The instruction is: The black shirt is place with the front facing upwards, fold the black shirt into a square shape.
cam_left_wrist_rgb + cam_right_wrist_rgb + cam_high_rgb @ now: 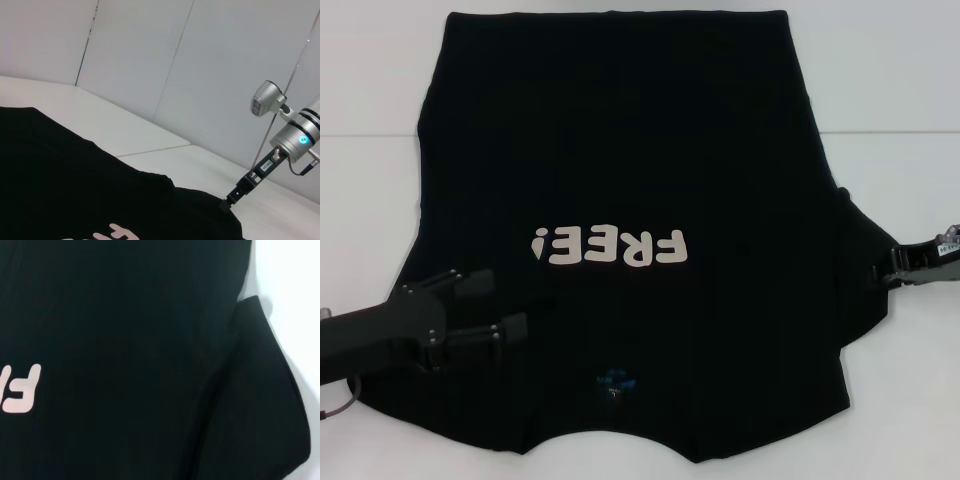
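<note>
Across the middle of the head view, the black shirt (630, 180) lies spread flat on the white desk (900, 70), filling most of the frame from its hem at the top edge to its collar near the bottom. Its white "FREE!" lettering (610, 246) reads upside down from this camera, at the centre of the cloth, and a small blue neck label (616, 381) shows below it, just above the curved neckline.

At the lower left of the frame the left claw (502, 305) reaches in over the shirt's sleeve area. Its two dark fingers (472, 284) are spread apart with a clear gap between them, and nothing is gripped; whether they touch the cloth cannot be told.

At the right edge of the frame, about mid-height, the right claw (876, 270) meets the outer edge of the shirt's other sleeve (855, 270). The left wrist view shows the same claw (227, 200) at its lower right, its tip at the very edge of the black cloth, but whether its fingers are closed on the fabric cannot be told.

The right wrist view is nearly filled with the shirt (125, 340), the sleeve (255, 405) lying as a separate flap at the right, with a strip of white desk (295, 300) beyond it.
</note>
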Controlling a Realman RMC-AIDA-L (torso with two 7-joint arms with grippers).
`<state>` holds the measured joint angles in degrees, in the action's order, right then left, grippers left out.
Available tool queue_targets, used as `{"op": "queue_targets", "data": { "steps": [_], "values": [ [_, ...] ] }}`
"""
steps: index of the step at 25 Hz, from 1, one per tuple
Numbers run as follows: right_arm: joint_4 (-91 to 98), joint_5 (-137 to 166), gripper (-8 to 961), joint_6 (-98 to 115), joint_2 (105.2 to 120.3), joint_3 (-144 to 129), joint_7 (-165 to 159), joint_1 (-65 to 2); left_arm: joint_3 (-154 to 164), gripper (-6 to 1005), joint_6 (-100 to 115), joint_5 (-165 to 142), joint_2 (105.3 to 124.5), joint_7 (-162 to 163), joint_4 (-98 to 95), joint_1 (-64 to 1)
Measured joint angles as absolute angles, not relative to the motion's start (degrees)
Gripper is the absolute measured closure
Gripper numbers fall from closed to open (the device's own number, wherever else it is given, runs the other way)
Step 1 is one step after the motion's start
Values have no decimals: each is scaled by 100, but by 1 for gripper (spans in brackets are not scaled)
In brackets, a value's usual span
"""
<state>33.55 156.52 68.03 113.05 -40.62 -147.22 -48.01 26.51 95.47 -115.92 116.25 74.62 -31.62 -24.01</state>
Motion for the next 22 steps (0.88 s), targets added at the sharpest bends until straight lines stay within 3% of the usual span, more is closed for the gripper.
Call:
{"op": "queue_targets", "data": {
  "steps": [3,17,22],
  "values": [
    [3372,15653,705,6802,11305,-4061,-14722,-4810,2654,51,9545,-11592,11620,7462,-3155,-2404],
    [3469,15519,923,6679,11242,-3879,-14658,-4645,2639,53,9509,-11593,11610,7474,-3137,-2424],
    [3805,15055,923,6758,11206,-3840,-14521,-4355,2632,54,9502,-11592,11605,7503,-3132,-2412]
  ]
}}
